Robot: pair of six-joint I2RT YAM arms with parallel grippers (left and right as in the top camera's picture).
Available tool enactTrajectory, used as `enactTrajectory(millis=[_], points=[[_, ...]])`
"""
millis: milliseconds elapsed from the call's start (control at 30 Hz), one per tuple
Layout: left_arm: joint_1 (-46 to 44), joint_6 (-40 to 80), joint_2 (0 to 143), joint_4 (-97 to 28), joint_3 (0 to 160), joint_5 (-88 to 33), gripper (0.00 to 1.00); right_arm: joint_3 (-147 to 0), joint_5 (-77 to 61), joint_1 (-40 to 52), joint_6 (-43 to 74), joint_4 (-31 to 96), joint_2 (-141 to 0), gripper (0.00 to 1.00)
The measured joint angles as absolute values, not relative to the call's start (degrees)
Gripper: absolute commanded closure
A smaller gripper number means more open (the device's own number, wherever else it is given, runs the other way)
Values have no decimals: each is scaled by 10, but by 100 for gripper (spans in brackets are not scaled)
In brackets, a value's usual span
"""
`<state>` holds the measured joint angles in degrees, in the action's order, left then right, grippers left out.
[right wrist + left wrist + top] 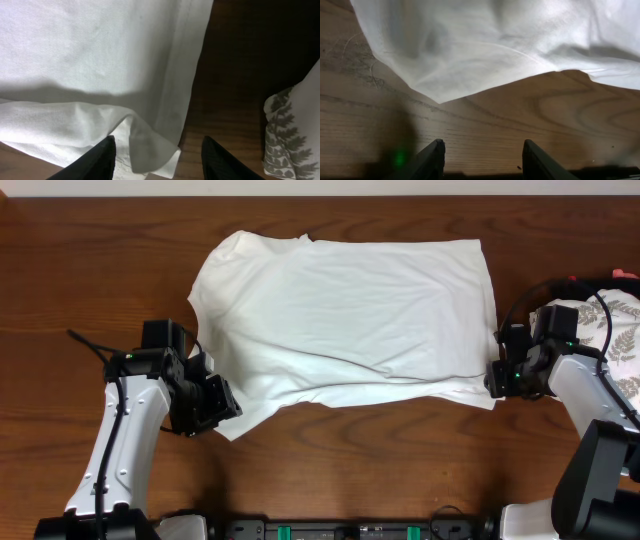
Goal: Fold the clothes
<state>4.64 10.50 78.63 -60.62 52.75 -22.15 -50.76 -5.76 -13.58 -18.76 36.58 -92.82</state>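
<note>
Leaf-print cloth (620,340) lies right of T-shirt (350,310); apart.

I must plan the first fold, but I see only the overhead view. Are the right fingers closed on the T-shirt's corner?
Observer: No. The right wrist view shows the right fingers standing apart, with the folded-over hem corner of the white T-shirt lying between them.
Operator: And the left fingers? From above the arm hides them.
Observer: The left fingers are also apart, over the bare wooden table. The shirt's nearest corner lies ahead of them, not between them.
</note>
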Motion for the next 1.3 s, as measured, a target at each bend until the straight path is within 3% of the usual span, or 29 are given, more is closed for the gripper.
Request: enactTrajectory(millis=[633,833,933,1000,1300], points=[[46,105,786,-606,528,-222,50,-481,-80,-136,-202,312,-928,53],[46,105,786,-606,528,-222,50,-470,-88,-136,-207,297,-928,68],[46,105,786,-606,528,-222,49,-470,-95,-136,-210,292,-928,82],[46,105,786,-606,528,-221,49,-470,-97,-136,-213,290,-928,99],[46,105,786,-610,528,-222,49,-470,-103,-136,-182,288,-928,99]])
